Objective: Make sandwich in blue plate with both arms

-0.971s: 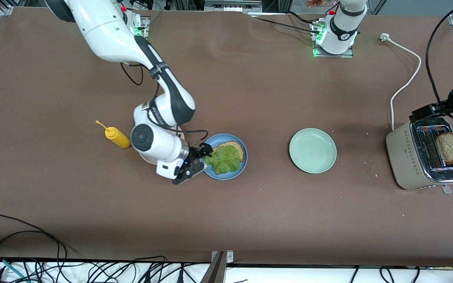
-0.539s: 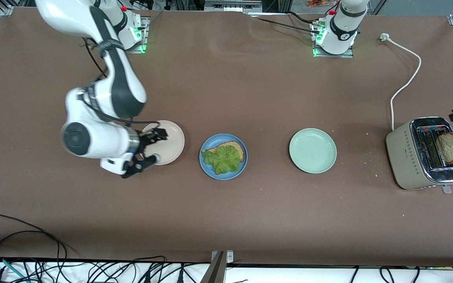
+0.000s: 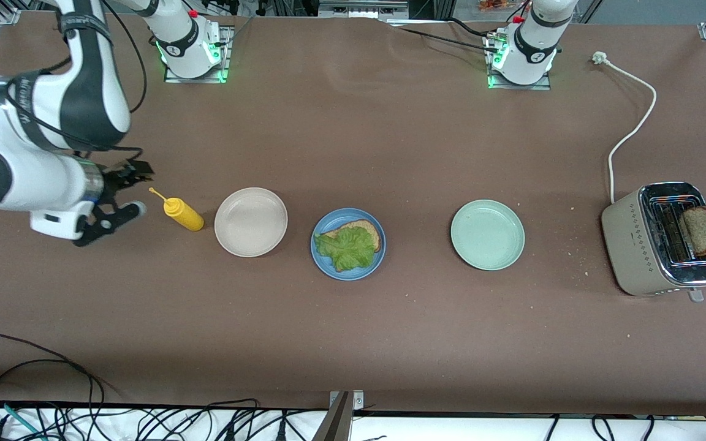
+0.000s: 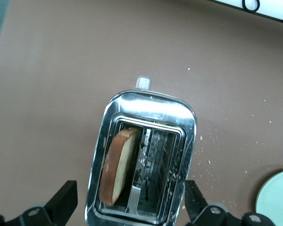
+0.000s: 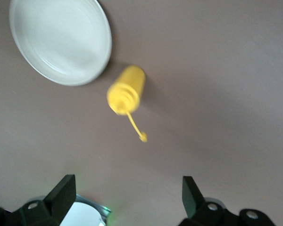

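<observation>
Table: brown mat (image 3: 390,153)
Round blue plate (image 3: 322,264): brown bread slice (image 3: 370,233), ruffled green lettuce leaf (image 3: 347,246) on top
Right gripper (image 3: 121,195): gaped empty beside yellow squeeze bottle (image 3: 182,213)
Left gripper (image 4: 132,209): gaped empty over silver toaster (image 4: 144,155)

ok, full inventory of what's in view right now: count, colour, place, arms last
blue plate: 1, medium blue, mid-table between the other two plates
bread slice: 1, brown, on the blue plate
lettuce leaf: 1, green, on that slice
beige plate: 1, beside the blue plate, toward the right arm's end
pale green plate: 1, toward the left arm's end
mustard bottle: 1, yellow, beside the beige plate
toaster: 1, beige and chrome, at the left arm's end
toast: 1, brown, in a toaster slot
power cord: 1, white, running from the toaster, unplugged
right gripper: open, empty, beside the mustard bottle
left gripper: open, empty, over the toaster
</observation>
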